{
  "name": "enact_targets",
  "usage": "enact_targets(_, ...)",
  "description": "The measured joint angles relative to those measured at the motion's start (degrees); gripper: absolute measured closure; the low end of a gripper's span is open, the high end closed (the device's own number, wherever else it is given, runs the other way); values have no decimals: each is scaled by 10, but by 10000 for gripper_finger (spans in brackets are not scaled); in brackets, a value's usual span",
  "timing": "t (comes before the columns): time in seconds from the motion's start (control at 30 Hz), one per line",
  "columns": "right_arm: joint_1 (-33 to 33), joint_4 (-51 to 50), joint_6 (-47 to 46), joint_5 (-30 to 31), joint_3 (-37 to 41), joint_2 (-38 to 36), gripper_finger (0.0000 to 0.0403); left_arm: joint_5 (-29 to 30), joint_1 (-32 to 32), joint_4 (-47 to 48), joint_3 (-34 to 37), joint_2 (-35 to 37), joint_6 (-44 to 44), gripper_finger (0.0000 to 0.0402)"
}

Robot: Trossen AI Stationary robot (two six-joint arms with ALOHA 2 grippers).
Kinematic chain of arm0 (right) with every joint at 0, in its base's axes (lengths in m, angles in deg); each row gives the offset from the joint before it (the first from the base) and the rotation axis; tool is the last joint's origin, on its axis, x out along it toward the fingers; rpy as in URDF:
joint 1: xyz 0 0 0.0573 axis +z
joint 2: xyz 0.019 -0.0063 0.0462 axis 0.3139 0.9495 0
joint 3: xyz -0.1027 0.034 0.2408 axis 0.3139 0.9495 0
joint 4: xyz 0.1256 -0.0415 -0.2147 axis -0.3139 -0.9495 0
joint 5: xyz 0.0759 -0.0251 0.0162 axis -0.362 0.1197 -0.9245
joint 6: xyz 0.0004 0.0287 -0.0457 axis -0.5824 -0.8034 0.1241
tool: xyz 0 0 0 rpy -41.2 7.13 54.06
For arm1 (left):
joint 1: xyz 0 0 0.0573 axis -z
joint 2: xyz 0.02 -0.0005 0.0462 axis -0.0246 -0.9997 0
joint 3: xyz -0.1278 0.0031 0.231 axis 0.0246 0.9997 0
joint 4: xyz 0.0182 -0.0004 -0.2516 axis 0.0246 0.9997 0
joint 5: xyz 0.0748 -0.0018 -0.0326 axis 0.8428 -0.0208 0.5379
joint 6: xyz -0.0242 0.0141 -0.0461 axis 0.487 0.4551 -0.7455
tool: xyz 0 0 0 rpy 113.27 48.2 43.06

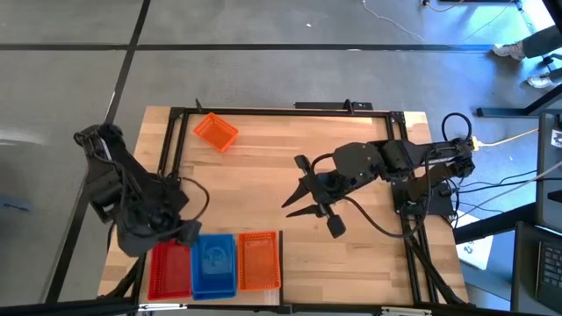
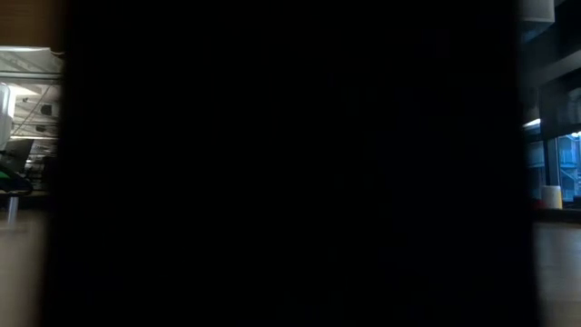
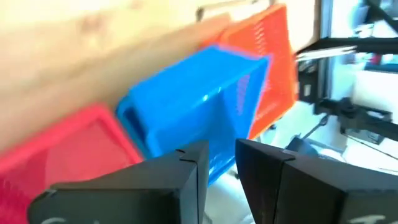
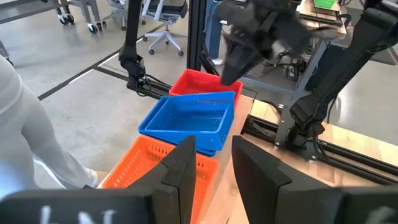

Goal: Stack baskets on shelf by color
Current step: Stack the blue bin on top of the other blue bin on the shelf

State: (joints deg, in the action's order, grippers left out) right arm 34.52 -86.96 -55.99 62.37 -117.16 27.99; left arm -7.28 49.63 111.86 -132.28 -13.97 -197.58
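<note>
Baskets: you have red (image 1: pixel 171 270), blue (image 1: pixel 214 263) and orange (image 1: pixel 259 260) side by side at the table's (image 1: pixel 369 254) near edge; a lone orange basket (image 1: pixel 215 132) sits by the far edge.
Left gripper (image 1: pixel 183 231): above the red basket, jaws narrowly parted, holding nothing.
Right gripper (image 1: pixel 303 204): over mid-table, jaws spread, holding nothing.

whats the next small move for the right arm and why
Probably reach the right gripper toward the lone orange basket near the table's far edge. It is the only basket apart from the row of red, blue and orange ones at the near edge. The right gripper is open, empty and mid-table, while the left gripper sits by the row.
</note>
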Motion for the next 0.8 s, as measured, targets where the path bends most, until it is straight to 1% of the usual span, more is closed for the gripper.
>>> enact_targets(0.1, 0, 0, 0, 0, 0, 0, 297, 35, -10, 1, 0, 10, 61, 331)
enact_targets(0.17, 0, 0, -3, 0, 0, 0, 297, 41, -19, 8, 0, 10, 69, 331)
enact_targets(0.23, 0, -2, -3, 0, 0, 0, 297, 32, -22, 22, 0, 6, 70, 331)
enact_targets(0.3, 0, -5, -4, 0, 0, 0, 297, 7, -22, 35, 0, -3, 71, 331)
enact_targets(0.43, 0, -9, -4, 0, 0, 0, 297, -28, -32, 38, 0, -15, 71, 331)
enact_targets(0.57, 0, -9, -5, 0, 0, 0, 297, -29, -42, 42, 0, -15, 71, 331)
enact_targets(0.8, 0, -9, -5, 0, 0, 0, 297, -31, -38, 48, 0, -15, 72, 331)
